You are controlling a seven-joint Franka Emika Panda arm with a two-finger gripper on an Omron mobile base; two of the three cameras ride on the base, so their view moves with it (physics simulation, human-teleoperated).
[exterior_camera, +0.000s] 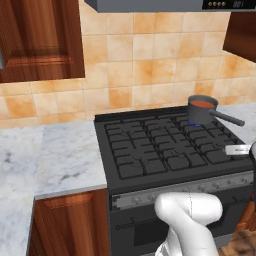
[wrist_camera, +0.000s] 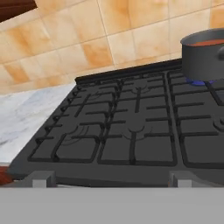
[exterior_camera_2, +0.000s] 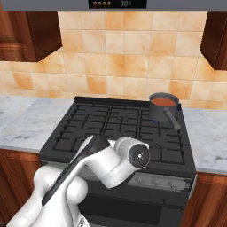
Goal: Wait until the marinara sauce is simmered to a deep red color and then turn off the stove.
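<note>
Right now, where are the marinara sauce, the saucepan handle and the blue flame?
marinara sauce (exterior_camera_2: 164, 102), right base view, middle of the red surface.
saucepan handle (exterior_camera: 227, 118), left base view, midway along the handle.
blue flame (wrist_camera: 199, 82), hand view, glow under the pan.

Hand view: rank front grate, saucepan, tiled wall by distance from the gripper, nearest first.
1. Front grate: just ahead of the fingers, low in the view.
2. Saucepan: on a rear burner, upper right, blue flame beneath it.
3. Tiled wall: behind the stove, across the top.
</note>
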